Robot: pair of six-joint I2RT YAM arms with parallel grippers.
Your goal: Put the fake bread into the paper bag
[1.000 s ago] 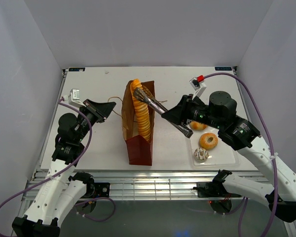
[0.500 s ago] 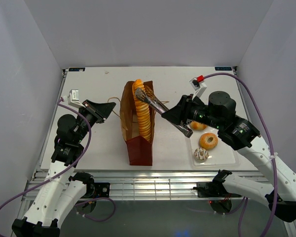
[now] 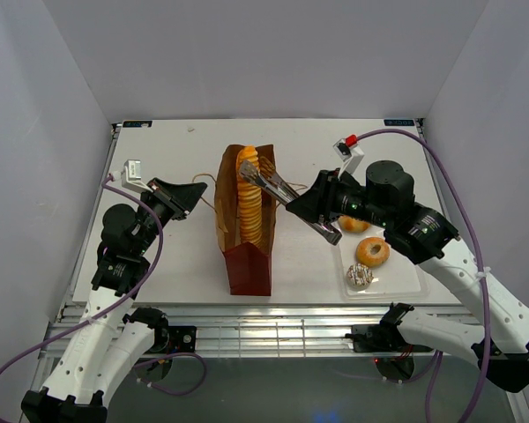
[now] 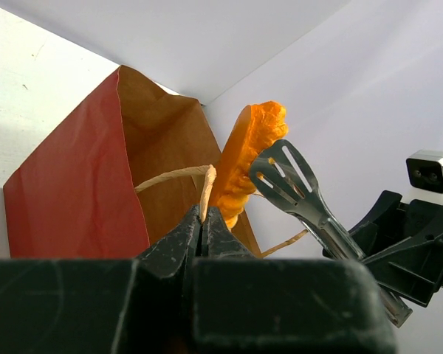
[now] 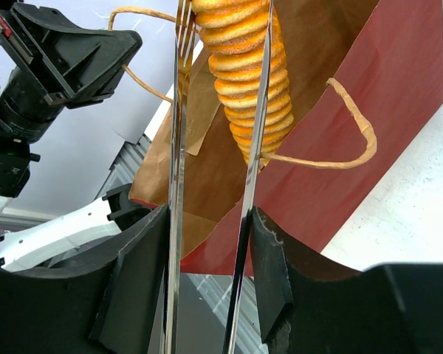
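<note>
The brown paper bag (image 3: 247, 231) stands open at the table's middle, with the long ridged loaf (image 3: 249, 198) upright inside it and its top sticking out. My right gripper (image 3: 324, 210) is opening, about half open, with its fingers around the metal tongs (image 3: 273, 187), whose arms lie on either side of the loaf's top (image 5: 240, 59). My left gripper (image 3: 190, 192) is shut on the bag's twine handle (image 4: 204, 188) and holds that side open. Two ring buns (image 3: 372, 251) (image 3: 353, 225) and the whitish pastry (image 3: 360, 276) lie in the clear tray (image 3: 414, 284).
The tray sits at the right front, under my right arm. The bag's other twine handle (image 5: 351, 147) hangs loose on the right side. White walls enclose the table on three sides.
The loaf has sunk a little lower into the bag. The tongs and my right gripper have followed slightly down and left. The left arm has held still.
</note>
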